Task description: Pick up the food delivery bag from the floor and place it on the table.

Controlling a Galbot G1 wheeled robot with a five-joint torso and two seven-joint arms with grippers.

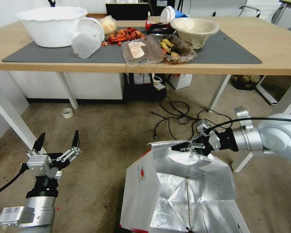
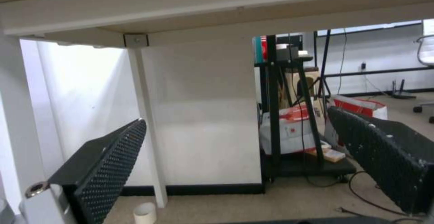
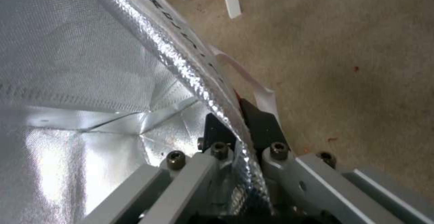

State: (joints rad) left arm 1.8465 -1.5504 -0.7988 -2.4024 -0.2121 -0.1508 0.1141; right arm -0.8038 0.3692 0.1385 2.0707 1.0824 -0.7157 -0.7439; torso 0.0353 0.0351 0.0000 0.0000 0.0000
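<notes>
Leftmost, the left tool hovers low over the floor with its black, dimpled fingers spread wide and nothing between them; it points under the tabletop toward a white leg, apparently held in reserve. Centre, the bag stands on the floor, just before the robot and well short of the tabletop, mouth gaping so that its creased silver foil lining faces up; the outer wall is white paper with a red base edge and a small round logo. Right, the right tool reaches in slanting downward from the side and is clenched on the bag's top rim: the wrist view shows the thin foil-faced wall pinched between the two black pads, a white strap lying just outside. Gripping the rim rather than the strap probably gives a firmer hold for lifting, though thin paper may tear or fold. Above, the tabletop's grey mat carries white bowls and clear trays of scraps, leaving bare wood at the right end.
</notes>
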